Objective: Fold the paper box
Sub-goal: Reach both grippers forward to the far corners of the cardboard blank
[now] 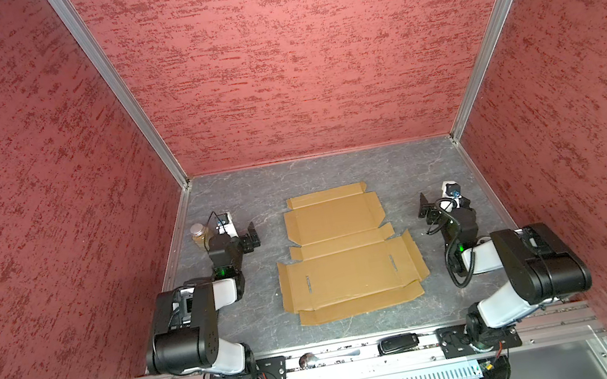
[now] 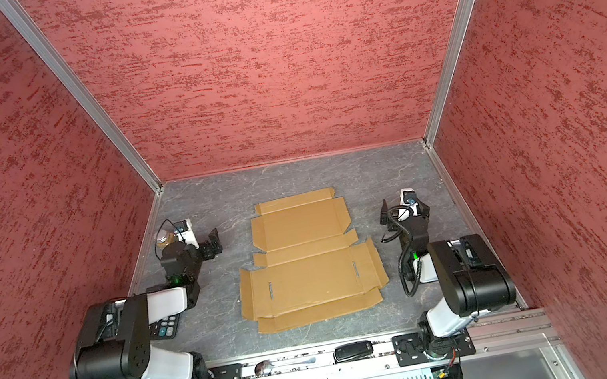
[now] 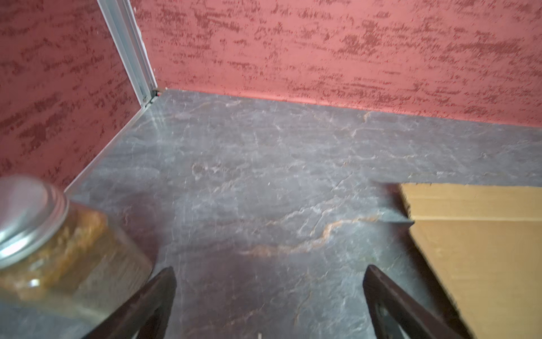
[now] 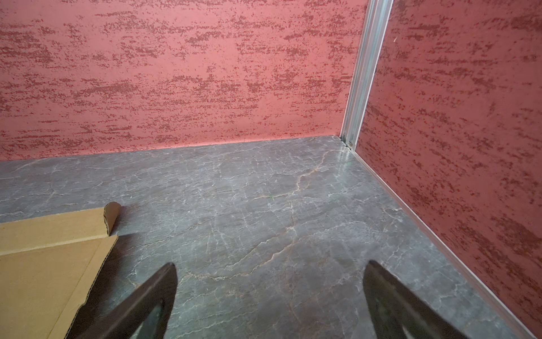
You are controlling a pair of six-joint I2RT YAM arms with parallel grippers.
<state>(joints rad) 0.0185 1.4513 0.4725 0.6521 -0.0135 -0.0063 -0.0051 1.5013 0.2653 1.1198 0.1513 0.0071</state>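
1. Your paper box (image 1: 346,252) lies opened out flat mid-table, between the two arms. No wall is raised and no flap is tucked.
2. Left gripper (image 1: 252,238): jaws wide, empty, near the sheet's left edge, not touching.
3. Right gripper (image 1: 424,208): wide and empty too, off the right edge.
4. My read: all the folding lies ahead of you. The jar (image 1: 201,234) stands clear by the left wall.

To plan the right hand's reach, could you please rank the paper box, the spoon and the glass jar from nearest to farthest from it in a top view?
1. paper box, in the middle, just beside the right hand.
2. spoon, on the front rail, left of centre.
3. glass jar, opposite side, by the left wall.
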